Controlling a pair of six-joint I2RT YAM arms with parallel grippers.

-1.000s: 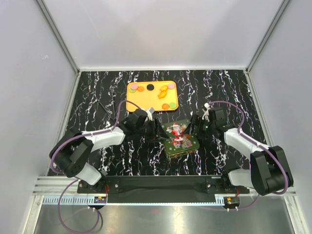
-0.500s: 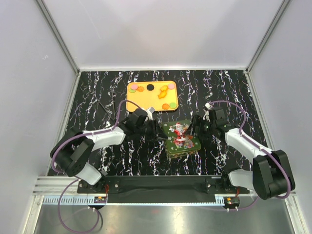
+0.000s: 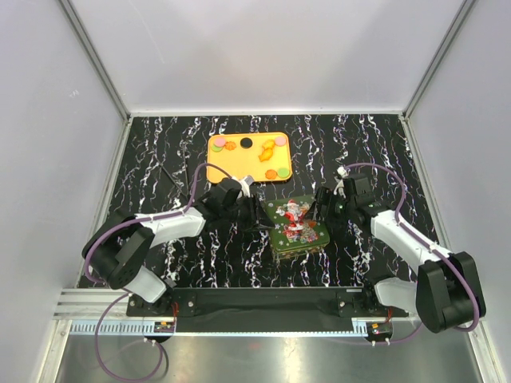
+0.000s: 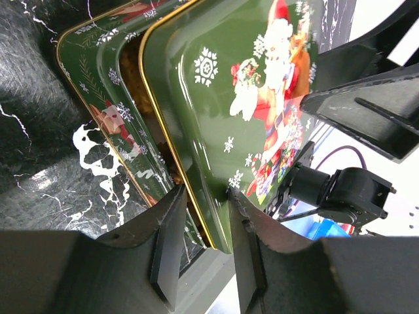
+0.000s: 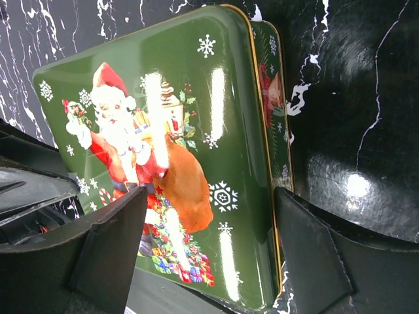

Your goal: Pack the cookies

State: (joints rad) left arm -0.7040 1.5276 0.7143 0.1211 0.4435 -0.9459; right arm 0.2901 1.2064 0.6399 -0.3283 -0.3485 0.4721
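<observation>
The cookies (image 3: 271,171) are small round discs, mostly orange with one black and some pink, lying on an orange tray (image 3: 214,170) at the back. A green tin (image 3: 302,239) stands at the centre, and its Santa lid (image 3: 292,219) lies askew over it. My left gripper (image 3: 260,217) is shut on the lid's left rim, which shows between its jaws in the left wrist view (image 4: 204,216). My right gripper (image 3: 322,209) is open. Its fingers (image 5: 111,242) straddle the lid's (image 5: 196,131) right end in the right wrist view. The tin's inside is mostly hidden.
The black marbled table top (image 3: 160,152) is bounded by grey walls at the back and both sides. The tray sits just behind the tin. The arm bases and a metal rail (image 3: 263,302) run along the near edge.
The lid has shifted slightly toward the back over the tin. The right arm has moved a little with it. The left gripper still holds the rim.
</observation>
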